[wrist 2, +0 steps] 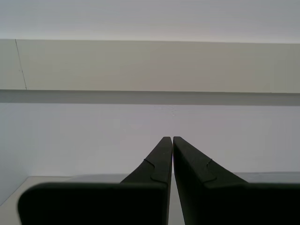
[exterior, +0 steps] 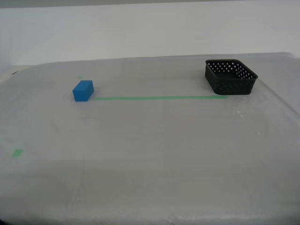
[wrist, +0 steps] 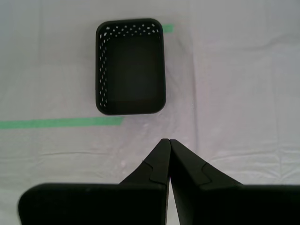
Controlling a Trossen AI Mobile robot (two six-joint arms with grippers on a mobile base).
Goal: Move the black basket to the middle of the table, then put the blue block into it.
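On the pale table [exterior: 154,150], the blue block [exterior: 83,90] sits toward the exterior view's left, with the black basket [exterior: 230,76] far right at a green tape line's [exterior: 159,98] end. My first gripper [wrist: 168,140] hovers clenched above the basket, holding nothing; my second gripper [wrist 2: 172,138] is likewise closed and empty.

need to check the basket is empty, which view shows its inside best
The first wrist view: it looks down into the black basket, showing a bare floor. The exterior view shows it side-on at the table's far right. The second wrist view misses it.
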